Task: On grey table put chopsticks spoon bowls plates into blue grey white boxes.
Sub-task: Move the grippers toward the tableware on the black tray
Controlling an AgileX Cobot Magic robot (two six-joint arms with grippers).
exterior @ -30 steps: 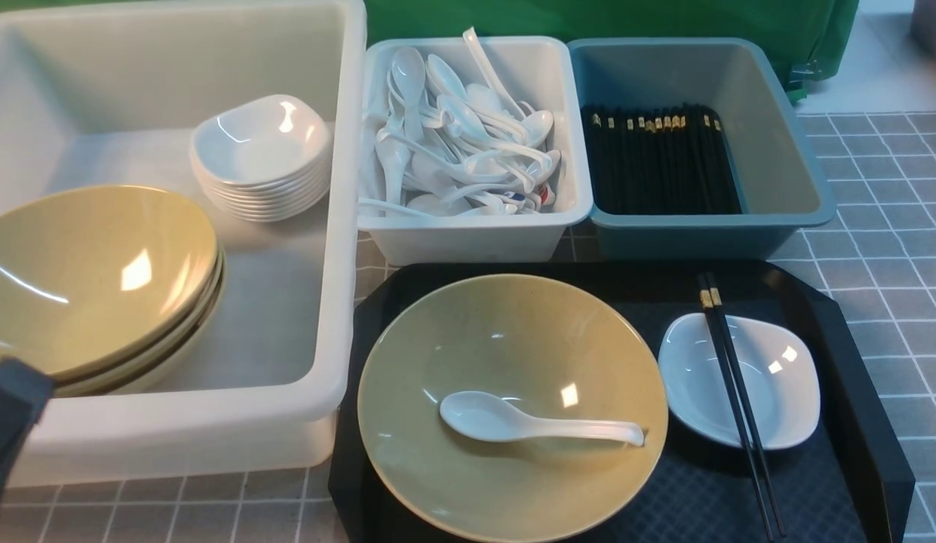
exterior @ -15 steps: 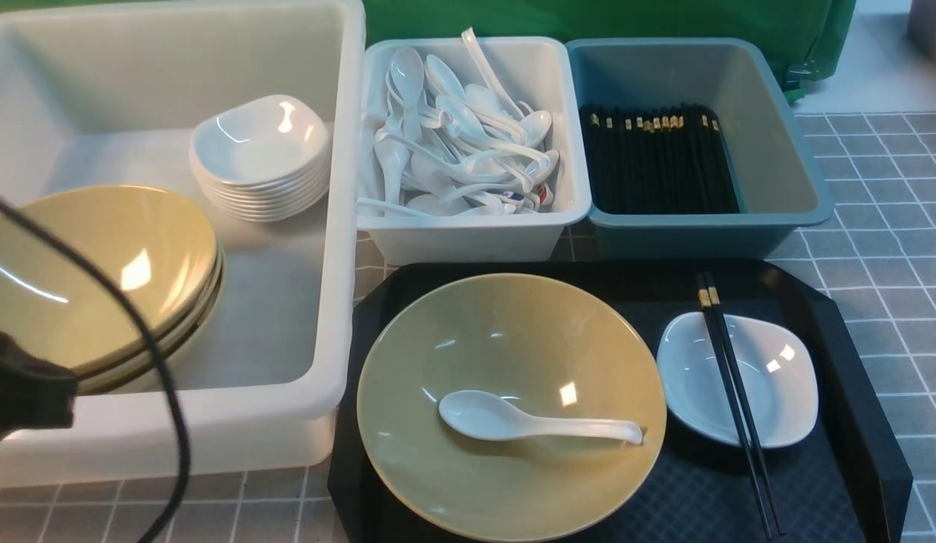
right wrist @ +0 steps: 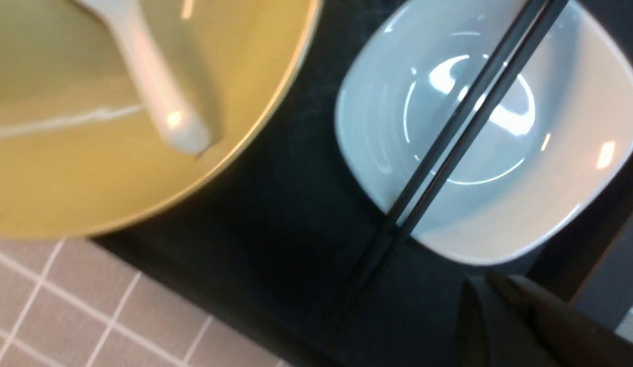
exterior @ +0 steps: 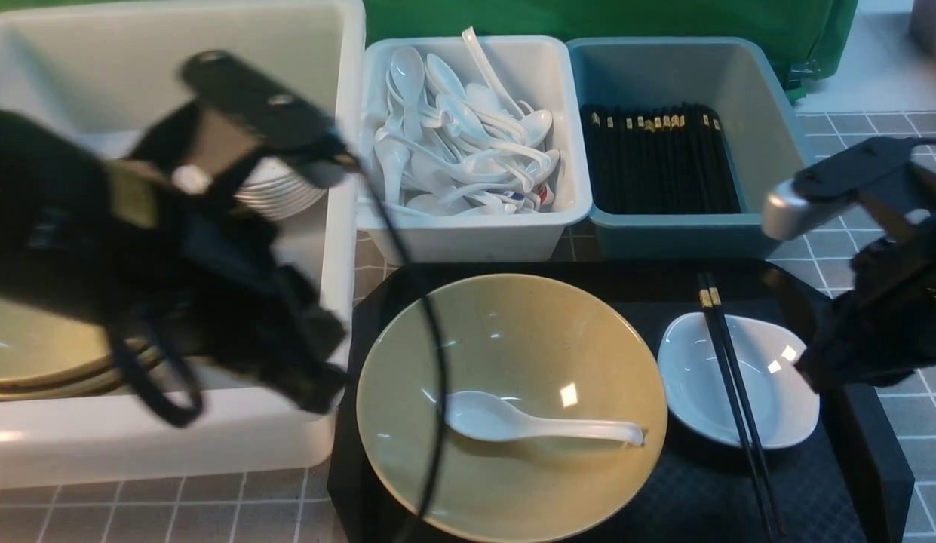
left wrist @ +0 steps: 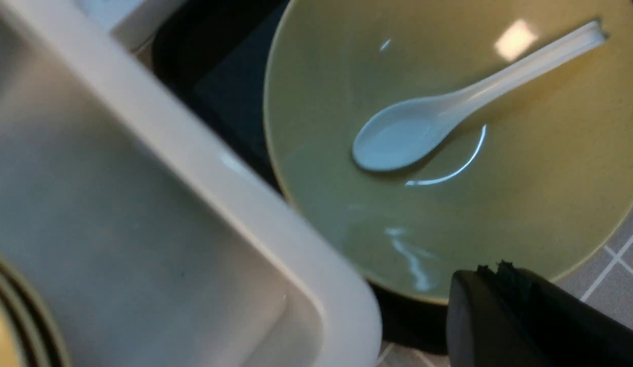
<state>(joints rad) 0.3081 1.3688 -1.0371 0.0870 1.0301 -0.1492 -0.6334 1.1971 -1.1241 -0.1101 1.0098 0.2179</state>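
On the black tray, an olive-yellow bowl [exterior: 513,339] holds a white spoon [exterior: 535,426]. Beside it, a small white plate [exterior: 777,392] has black chopsticks [exterior: 728,369] lying across it. My left gripper [exterior: 317,388] hangs over the big tub's near corner, just left of the bowl. In the left wrist view it [left wrist: 492,267] is shut and empty, near the bowl's [left wrist: 500,204] rim and the spoon [left wrist: 408,132]. My right gripper [exterior: 811,373] is at the plate's right edge. In the right wrist view it [right wrist: 479,280] is shut and empty, beside the plate [right wrist: 561,193] and chopsticks [right wrist: 449,148].
The large translucent tub [exterior: 339,226] holds stacked bowls [exterior: 30,354] and a plate stack [exterior: 279,192], mostly behind my left arm. A white bin [exterior: 475,241] holds several spoons. A blue-grey bin [exterior: 701,237] holds several chopsticks. The black tray [exterior: 867,452] lies on the grey table [exterior: 890,188].
My left arm has swung up from the lower left, over the tub towards the bowl. My right arm has come into view from the right, beside the plate.
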